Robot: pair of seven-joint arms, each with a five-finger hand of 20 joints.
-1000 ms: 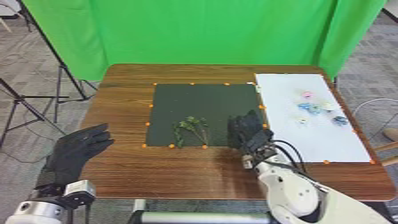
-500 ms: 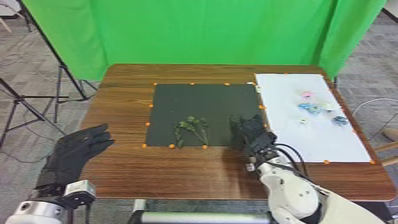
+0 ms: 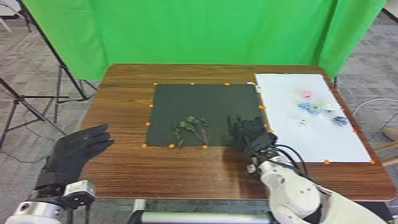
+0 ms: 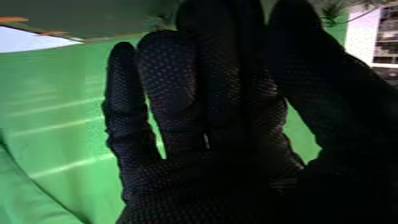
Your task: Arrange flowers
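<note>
Several green stems (image 3: pixel 193 131) lie on the near part of the dark mat (image 3: pixel 204 100) | your right hand (image 3: pixel 249 132), right of them: fingers straight, empty | your left hand (image 3: pixel 73 152), near left: relaxed, empty | greenery apparently laid; flowers (image 3: pixel 311 107) remain on the right's white sheet (image 3: pixel 311 145)

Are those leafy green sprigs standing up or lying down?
Lying down: the green sprigs lie along the dark mat, leaves pointing away from the robot, thin stems toward it.
</note>
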